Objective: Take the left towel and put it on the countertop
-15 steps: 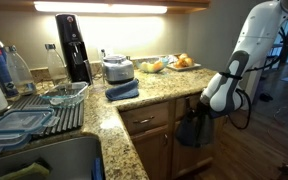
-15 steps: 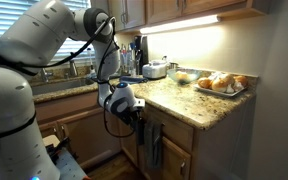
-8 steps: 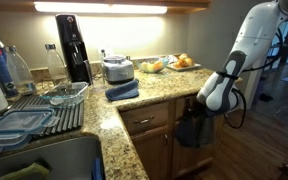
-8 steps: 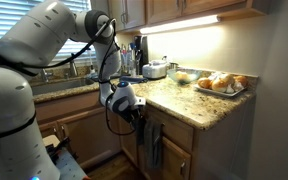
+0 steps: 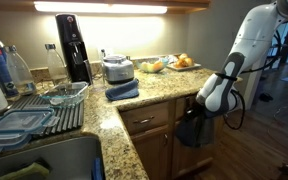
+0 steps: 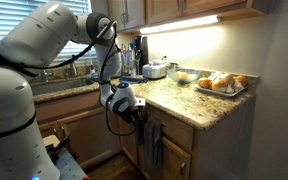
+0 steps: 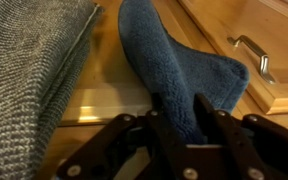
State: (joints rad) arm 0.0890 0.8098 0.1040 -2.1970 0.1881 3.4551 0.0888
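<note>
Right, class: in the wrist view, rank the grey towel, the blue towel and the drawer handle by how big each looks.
1. grey towel, cropped by the frame.
2. blue towel, somewhat smaller; cropping makes these two unsure.
3. drawer handle, clearly smallest.

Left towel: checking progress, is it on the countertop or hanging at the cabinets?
Hanging. The left towel drapes down the cabinet front, below the countertop.
</note>
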